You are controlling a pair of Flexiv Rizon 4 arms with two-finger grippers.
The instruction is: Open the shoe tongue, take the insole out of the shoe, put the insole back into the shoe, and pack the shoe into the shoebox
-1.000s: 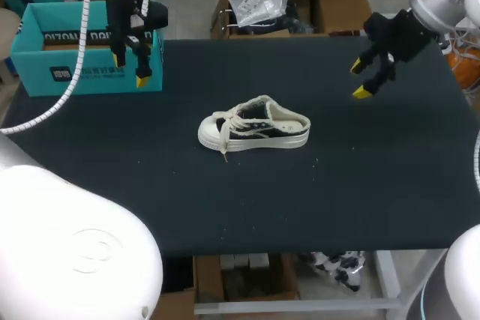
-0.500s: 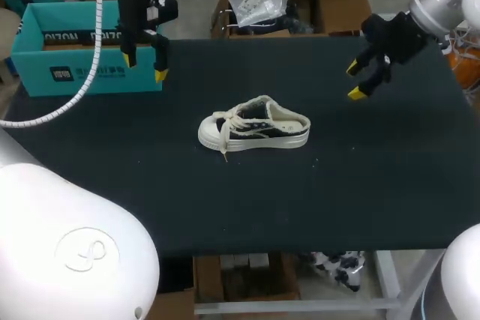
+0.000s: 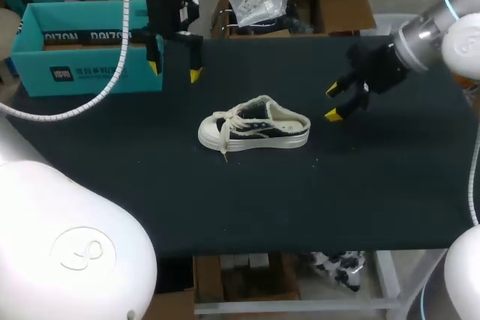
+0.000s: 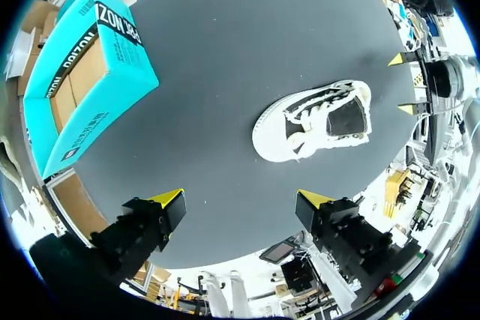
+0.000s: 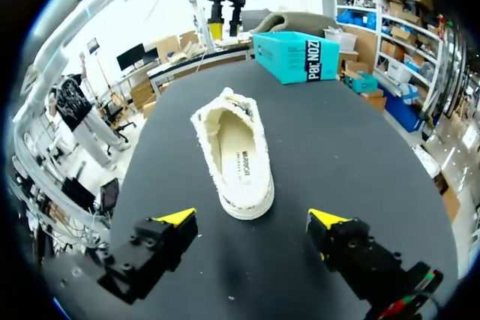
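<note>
Shoe [image 3: 253, 127] lies between left tool [image 3: 175, 70] and right tool [image 3: 331, 103], apparently untouched.

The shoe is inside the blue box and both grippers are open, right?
No. The shoe lies on the table, outside the blue box; the head view shows it. Both the left gripper and the right gripper are open.
</note>
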